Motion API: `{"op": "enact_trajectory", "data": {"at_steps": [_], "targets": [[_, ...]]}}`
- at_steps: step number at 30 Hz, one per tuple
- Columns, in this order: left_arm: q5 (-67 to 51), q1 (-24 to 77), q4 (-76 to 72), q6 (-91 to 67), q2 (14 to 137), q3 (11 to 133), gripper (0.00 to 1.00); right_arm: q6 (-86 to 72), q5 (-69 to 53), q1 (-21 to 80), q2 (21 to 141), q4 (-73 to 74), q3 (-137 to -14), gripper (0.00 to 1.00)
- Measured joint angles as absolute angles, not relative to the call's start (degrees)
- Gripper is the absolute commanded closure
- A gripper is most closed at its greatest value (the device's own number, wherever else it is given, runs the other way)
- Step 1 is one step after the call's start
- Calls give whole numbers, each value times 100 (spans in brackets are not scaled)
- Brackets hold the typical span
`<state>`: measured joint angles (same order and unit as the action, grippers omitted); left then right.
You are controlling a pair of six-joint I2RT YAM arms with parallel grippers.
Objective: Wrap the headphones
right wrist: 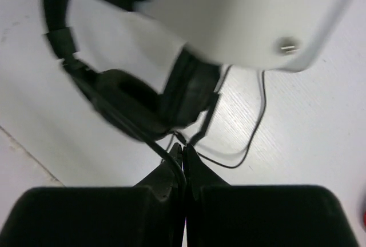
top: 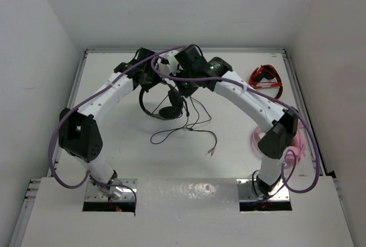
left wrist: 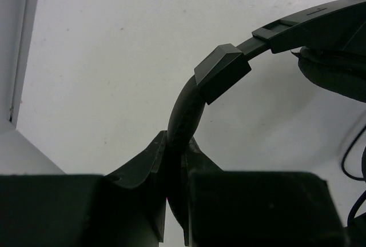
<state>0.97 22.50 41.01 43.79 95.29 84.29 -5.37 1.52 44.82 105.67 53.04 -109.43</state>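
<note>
The black headphones (top: 169, 111) hang over the far middle of the table, held by both arms. My left gripper (left wrist: 177, 143) is shut on the thin headband (left wrist: 187, 107), and one earcup (left wrist: 337, 70) shows at the right edge of the left wrist view. My right gripper (right wrist: 184, 151) is shut on the thin black cable (right wrist: 166, 150), just above the two earcups (right wrist: 137, 104). From above, the left gripper (top: 147, 81) and the right gripper (top: 186, 90) stand close together. The rest of the cable (top: 197, 122) trails loose on the table toward its plug end (top: 211, 151).
A red headset (top: 266, 78) lies at the back right. A pink headset (top: 297, 144) lies at the right edge, partly behind the right arm. White walls close in the table on three sides. The left arm's white body (right wrist: 257, 12) fills the top of the right wrist view.
</note>
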Motion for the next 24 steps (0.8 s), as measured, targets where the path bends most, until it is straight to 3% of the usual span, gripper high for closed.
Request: {"op": "enact_trajectory", "data": {"at_steps": [12, 24], "targets": [[-775, 2543, 5004, 4091, 9426, 8925, 100, 108, -5, 3795, 10033, 3747, -9758, 100], [-1164, 2552, 5653, 3129, 9461, 9338, 100, 150, -1575, 3420, 9531, 1374, -8171, 100]]}}
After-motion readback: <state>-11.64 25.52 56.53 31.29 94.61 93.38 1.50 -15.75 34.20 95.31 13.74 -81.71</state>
